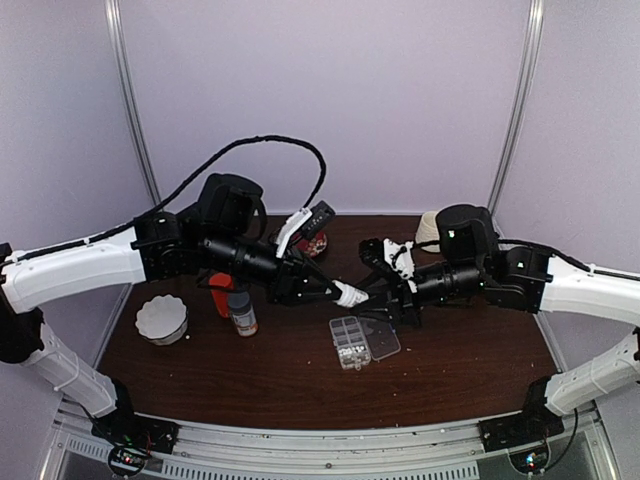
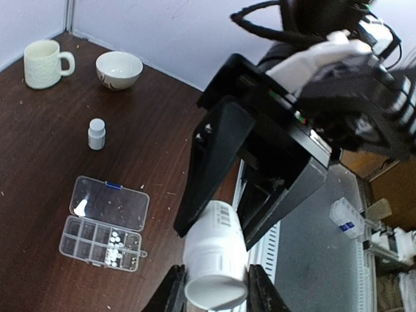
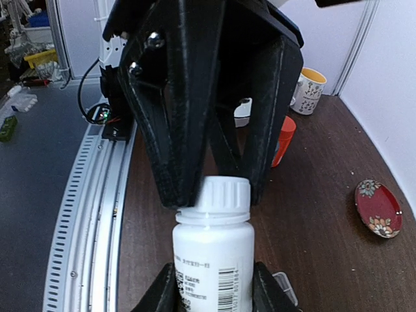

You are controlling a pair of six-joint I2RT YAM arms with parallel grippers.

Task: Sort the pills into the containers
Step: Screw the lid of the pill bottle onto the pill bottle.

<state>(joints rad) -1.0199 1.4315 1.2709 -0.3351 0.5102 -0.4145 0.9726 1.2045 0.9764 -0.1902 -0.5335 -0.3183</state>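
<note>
Smooth white bottle [image 3: 213, 260] held mid-air above the dark wood-grain tabletop [image 1: 250, 370], clamped at its ribbed cap by the left pincer [image 2: 214, 291] and round its printed label by the right pincer [image 3: 214, 296]. Both arms stretched inward, roughly level, meeting near the flat clear organizer box [image 2: 79, 224] lying open. Tiny whitish pills [image 2: 114, 248] clustered in its cells [image 2: 91, 235]: plain from the left wrist, pale specks from above, unseen from the right wrist

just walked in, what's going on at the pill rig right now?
Both arms hold one white bottle above the table: the right fingers clamp its body, and the left fingers pinch the ribbed cap, which is on. The clear organizer lies open on the table, with white pills in some cells.
</note>
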